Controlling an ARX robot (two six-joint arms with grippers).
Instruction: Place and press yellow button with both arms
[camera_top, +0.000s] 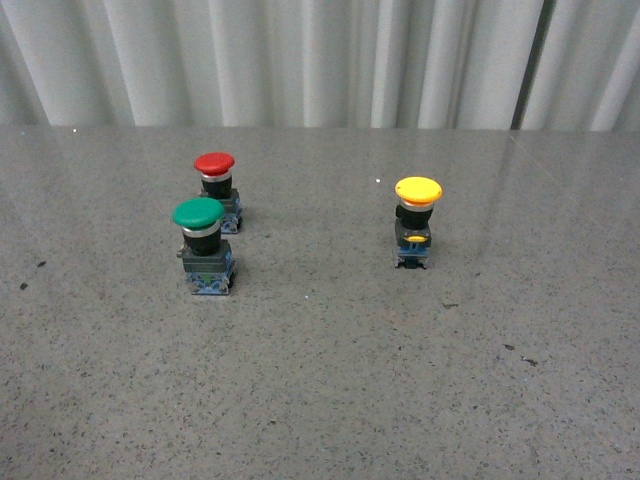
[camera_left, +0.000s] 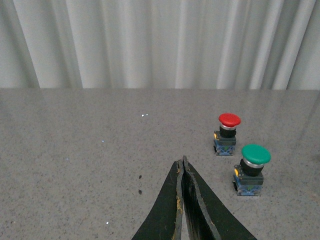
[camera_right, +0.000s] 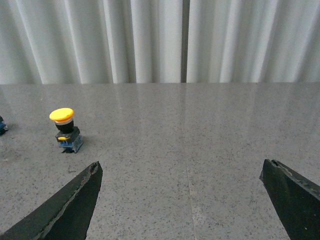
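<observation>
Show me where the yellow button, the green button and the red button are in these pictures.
yellow button (camera_top: 418, 189): front view, on the top of its yellow cap.
green button (camera_top: 198, 212): front view, on the top of its green cap.
red button (camera_left: 229, 119): left wrist view, on the top of its red cap.

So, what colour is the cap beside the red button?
The cap is green; the front view shows it best.

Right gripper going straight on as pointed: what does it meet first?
Probably nothing: the right gripper faces bare table up to the curtain; the yellow button stands off its line.
</observation>
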